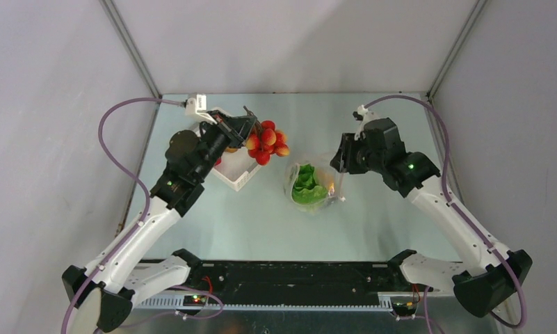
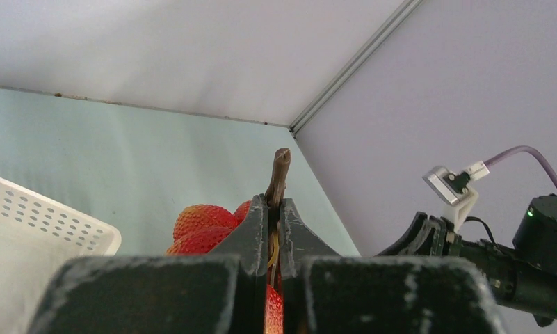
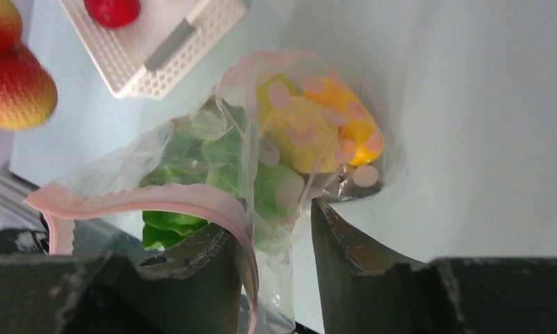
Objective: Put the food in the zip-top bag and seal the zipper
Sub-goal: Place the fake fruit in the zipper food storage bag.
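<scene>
Nearest the lens, the right gripper (image 3: pixel 270 219) is standing with its jaws parted to a moderate gap, gripping nothing. Clear film of the zip-top bag (image 3: pixel 115 167) is hanging in that gap, and the pink zipper (image 3: pixel 157 198) is curving across the tip of the finger at the lower left of the right wrist view. The bag is showing pale pink dots and is lying crumpled with its mouth facing the gripper. Inside it, a green leafy piece (image 3: pixel 192 156) is sitting at centre frame, with a yellow piece (image 3: pixel 300 132) and an orange piece (image 3: pixel 359 136) pressed against the far wall. In the top view the bag (image 1: pixel 310 184) is resting on the table (image 1: pixel 261 223) right of centre. The right arm (image 1: pixel 428 195) is reaching from the lower right corner, elbow bent, wrist pointing down at the bag.

The left gripper (image 2: pixel 274 202) is clamping shut on the brown stem (image 2: pixel 280 170) of a red fruit cluster (image 2: pixel 202 226). In the top view the cluster (image 1: pixel 267 142) is hanging by the right side of the white lattice basket (image 1: pixel 240 174), left of the bag. One red piece (image 3: pixel 112 10) is lying in the basket. The left arm (image 1: pixel 143 229) is stretching from the lower left corner toward upper centre, wrist roughly level.
</scene>
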Motion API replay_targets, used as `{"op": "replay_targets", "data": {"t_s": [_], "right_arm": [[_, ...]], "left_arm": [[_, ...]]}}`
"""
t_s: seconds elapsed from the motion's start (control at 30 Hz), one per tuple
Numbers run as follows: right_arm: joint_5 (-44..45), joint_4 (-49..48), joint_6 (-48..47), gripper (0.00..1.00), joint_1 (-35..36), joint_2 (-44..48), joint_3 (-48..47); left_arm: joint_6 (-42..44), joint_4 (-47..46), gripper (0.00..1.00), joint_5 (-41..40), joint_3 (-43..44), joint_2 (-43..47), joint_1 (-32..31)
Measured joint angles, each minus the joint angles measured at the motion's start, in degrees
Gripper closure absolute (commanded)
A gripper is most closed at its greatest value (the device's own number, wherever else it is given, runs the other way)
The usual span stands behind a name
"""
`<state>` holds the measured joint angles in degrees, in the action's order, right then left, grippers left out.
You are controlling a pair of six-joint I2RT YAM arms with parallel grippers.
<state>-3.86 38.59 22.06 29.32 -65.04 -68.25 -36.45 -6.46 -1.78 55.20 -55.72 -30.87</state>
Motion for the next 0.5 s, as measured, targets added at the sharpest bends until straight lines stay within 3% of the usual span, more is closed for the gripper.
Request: {"op": "replay_targets", "data": {"t_s": [0.1, 0.13, 0.2, 0.5], "right_arm": [[0.9, 2.3, -1.4, 0.76, 2.9, 1.4, 0.6], [1.3, 3.2, -1.7, 0.87, 4.3, 2.1, 0.8], [2.0, 4.3, -2.4, 0.99, 6.5, 3.0, 1.1], [6.3, 3.5, 0.6, 1.0, 8.7, 3.7, 1.2]], "left_arm": [[0.3, 0.1, 1.0, -0.1, 0.0, 0.0, -0.1], [0.4, 0.2, 1.0, -0.2, 0.0, 0.0, -0.1], [0.5, 0.2, 1.0, -0.2, 0.0, 0.0, -0.1], [2.3, -0.3, 1.0, 1.5, 0.0, 3.5, -2.7]]}}
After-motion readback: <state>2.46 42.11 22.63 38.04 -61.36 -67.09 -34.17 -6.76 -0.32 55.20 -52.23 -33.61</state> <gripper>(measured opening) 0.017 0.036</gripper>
